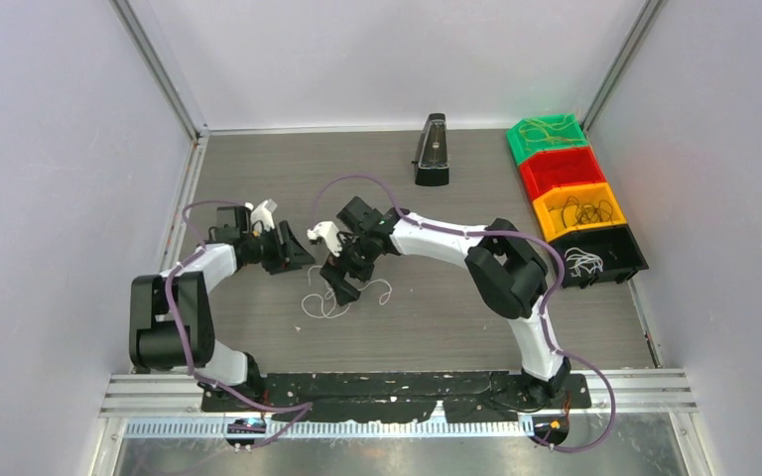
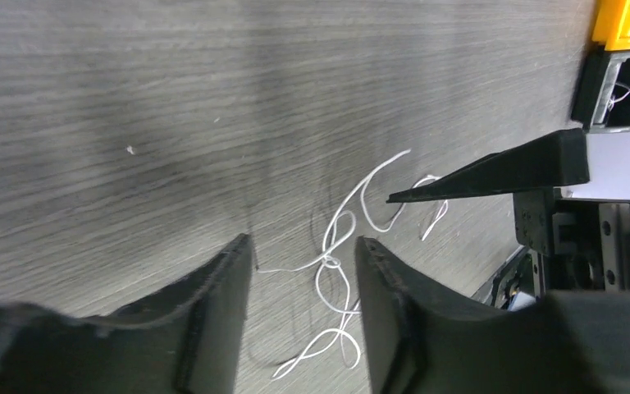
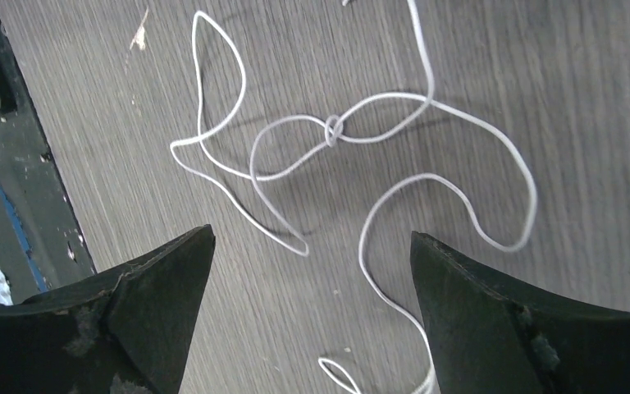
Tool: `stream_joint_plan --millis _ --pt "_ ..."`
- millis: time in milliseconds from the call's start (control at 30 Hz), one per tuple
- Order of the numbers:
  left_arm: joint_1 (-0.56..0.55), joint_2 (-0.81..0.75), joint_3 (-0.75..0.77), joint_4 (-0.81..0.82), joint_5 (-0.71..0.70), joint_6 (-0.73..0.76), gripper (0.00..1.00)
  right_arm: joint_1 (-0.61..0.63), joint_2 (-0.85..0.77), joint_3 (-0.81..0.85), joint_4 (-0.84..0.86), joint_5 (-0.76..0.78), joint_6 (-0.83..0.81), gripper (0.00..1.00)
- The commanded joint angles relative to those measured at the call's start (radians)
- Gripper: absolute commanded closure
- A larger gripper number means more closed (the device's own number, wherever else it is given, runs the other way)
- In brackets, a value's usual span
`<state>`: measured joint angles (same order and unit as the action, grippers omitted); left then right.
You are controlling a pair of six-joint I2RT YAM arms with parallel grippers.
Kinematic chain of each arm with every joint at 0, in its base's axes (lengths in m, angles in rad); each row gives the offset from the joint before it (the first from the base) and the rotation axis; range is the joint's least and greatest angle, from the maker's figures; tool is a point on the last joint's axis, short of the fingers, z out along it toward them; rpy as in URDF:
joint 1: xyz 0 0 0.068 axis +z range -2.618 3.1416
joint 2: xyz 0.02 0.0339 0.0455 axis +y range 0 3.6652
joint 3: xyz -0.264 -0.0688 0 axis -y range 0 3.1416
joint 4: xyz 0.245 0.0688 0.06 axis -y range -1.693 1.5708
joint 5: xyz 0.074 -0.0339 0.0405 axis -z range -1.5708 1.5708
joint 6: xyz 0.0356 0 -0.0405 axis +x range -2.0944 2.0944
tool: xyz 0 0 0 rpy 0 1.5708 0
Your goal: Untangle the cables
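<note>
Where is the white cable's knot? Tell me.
In the right wrist view, the knot lies on the table, centred just ahead of the open right pincer.

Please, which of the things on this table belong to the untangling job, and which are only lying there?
Belong to the job:
- white cables, knotted together
- left tool and right tool, both open, near them

Only lying there:
- black wedge-shaped object at the back
- row of four bins at the right, some holding wires
</note>
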<state>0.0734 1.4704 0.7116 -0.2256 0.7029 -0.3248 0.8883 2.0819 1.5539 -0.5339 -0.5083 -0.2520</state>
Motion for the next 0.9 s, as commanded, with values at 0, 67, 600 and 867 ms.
stream_joint_plan --millis 0,67,600,867 --pt "-0.019 0.046 -0.039 0.1 0.084 -0.054 0.57 0.039 0.002 0.016 0.096 0.054 0.108 0.05" --pt "-0.036 0.071 -0.053 0.087 0.102 -0.048 0.65 0.04 0.024 0.011 0.116 0.063 0.14 0.05" --pt "-0.125 0.2 -0.006 0.029 0.124 -0.04 1.0 0.043 0.147 -0.009 0.292 0.103 0.226 0.41" --pt "-0.088 0.087 -0.009 0.071 0.136 -0.044 1.0 0.03 0.053 -0.04 0.188 0.074 0.102 0.93"
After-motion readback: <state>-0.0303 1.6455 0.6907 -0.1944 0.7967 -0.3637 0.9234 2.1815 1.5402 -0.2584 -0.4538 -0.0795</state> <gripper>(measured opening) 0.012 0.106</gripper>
